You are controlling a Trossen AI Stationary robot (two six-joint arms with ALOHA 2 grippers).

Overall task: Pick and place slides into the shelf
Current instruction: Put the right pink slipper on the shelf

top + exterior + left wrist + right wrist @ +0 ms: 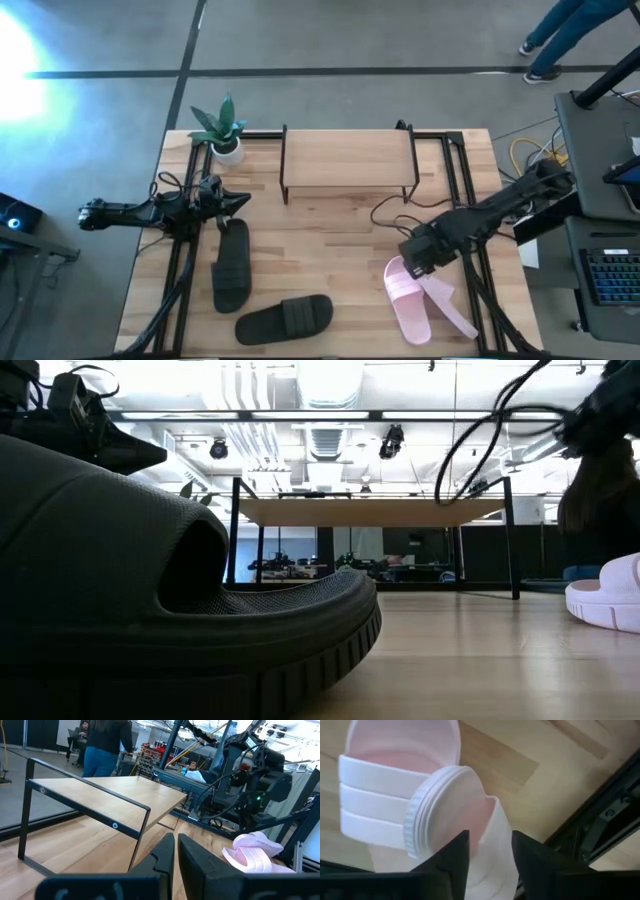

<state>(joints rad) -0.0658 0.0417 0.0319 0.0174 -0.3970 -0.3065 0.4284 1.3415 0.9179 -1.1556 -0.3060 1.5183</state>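
Two dark slides lie flat on the table: one [232, 265] lengthwise at the left, one [285, 318] near the front edge, filling the low view [150, 590]. My left gripper [238, 203] is shut and empty, above the table just beyond the first dark slide's far end; it also shows in its wrist view [176, 852]. One pale pink slide [406, 295] lies flat at the right. My right gripper [418, 262] is opening around the second pink slide [450, 305], which stands on edge beside it. The shelf [347, 160] stands at the table's far middle. My right gripper has the second pink slide between its two parted fingers, one to each side of the sole [492, 845] close to one rounded end [445, 805]. The fingers come slanting down from the table's right. The slide is turned on edge against the flat pink slide [385, 790]. Whether it is clear of the table, I cannot tell.
A potted plant [222, 130] stands at the far left corner beside the shelf. Black frame rails [185, 250] run along both sides of the table. Cables [400, 215] trail near the shelf's right leg. A person [570, 35] walks beyond the far right corner.
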